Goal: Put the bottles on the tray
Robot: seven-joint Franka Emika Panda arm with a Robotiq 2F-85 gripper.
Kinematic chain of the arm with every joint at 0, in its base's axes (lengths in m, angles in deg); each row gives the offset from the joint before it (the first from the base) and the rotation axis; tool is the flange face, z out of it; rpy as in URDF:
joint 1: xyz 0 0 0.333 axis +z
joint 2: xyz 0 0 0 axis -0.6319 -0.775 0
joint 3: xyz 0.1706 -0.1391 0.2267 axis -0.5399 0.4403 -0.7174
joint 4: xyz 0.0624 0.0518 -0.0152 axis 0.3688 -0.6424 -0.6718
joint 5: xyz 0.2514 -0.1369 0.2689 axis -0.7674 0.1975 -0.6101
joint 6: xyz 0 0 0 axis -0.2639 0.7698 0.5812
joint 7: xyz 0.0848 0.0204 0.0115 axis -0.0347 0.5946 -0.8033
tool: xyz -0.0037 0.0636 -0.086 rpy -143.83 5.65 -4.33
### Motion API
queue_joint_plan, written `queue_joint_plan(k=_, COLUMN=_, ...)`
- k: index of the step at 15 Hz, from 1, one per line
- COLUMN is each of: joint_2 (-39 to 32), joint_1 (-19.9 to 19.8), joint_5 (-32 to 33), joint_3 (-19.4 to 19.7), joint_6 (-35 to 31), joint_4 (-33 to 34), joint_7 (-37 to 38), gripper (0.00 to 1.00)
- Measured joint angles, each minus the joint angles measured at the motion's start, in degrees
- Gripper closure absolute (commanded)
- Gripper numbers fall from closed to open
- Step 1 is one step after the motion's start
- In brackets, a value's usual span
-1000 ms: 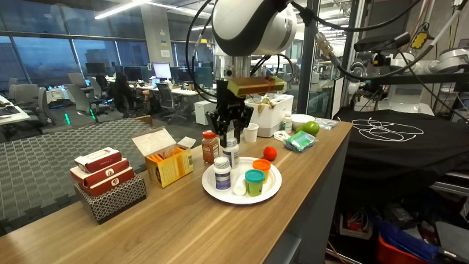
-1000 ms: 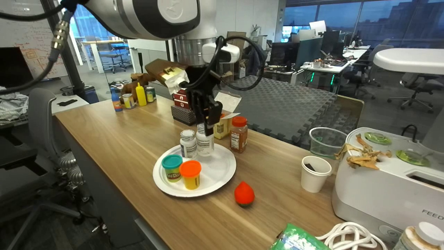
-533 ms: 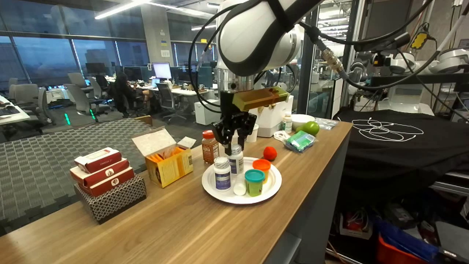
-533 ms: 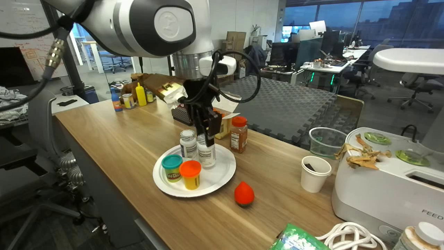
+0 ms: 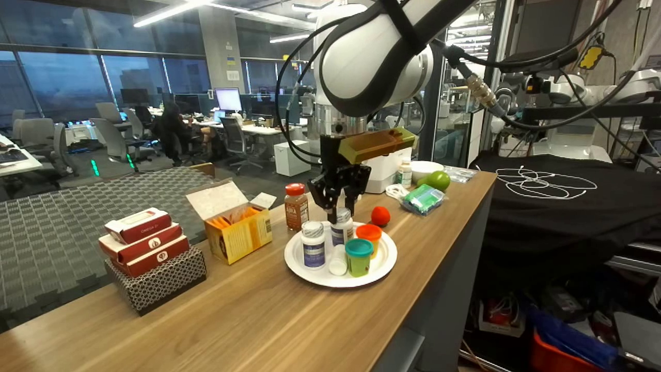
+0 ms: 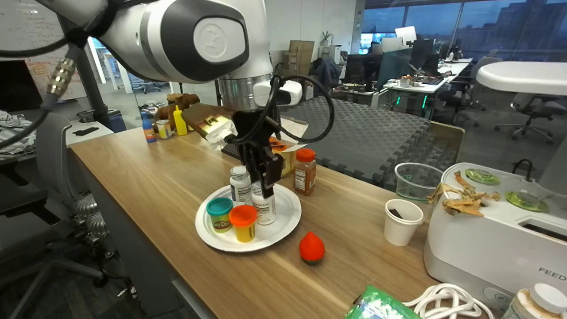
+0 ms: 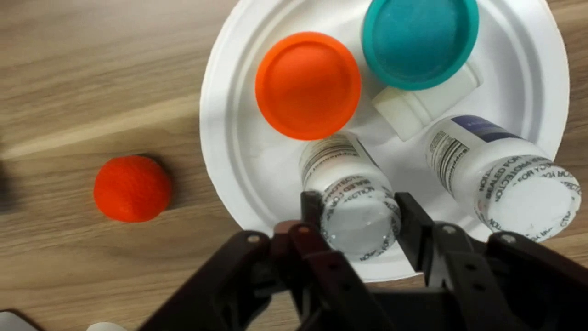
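1. Bottle (image 7: 349,193), white, sealed cap: stands near upright inside the rim of the plate (image 7: 218,138). The views do not settle whether its base bears fully on the surface.
2. Gripper (image 7: 358,207): drawn in to cap width, one finger on each side, pinching the cap from above.
3. Seating, judged to be the step in hand: confirm the base lies flat before release; a grip this high may let the body tip.
4. Orange tub (image 7: 308,87): just beside the bottle; contact cannot be told. Avoid sideways drift toward it.
5. Second bottle (image 7: 496,179): upright on the plate, apart from the nearer finger. Spread the fingers only enough to free the cap, then lift straight up.
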Motion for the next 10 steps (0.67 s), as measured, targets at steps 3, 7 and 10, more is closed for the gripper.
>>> queue_joint_plan(k=3, joint_2=1.41, joint_1=-0.04, joint_5=0.0, joint_3=0.02, joint_6=-0.01, joint_4=-2.07, joint_7=0.06, gripper=0.3)
queue_joint_plan(k=7, joint_2=2.65, joint_1=-0.04, joint_5=0.55, joint_3=0.02, joint_6=0.0, joint_4=-3.86, joint_7=0.06, gripper=0.02)
queue_joint_plan(k=10, joint_2=3.56, joint_1=-0.04, joint_5=1.1, joint_3=0.02, joint_6=0.0, joint_4=-3.71, joint_7=0.07, gripper=0.0)
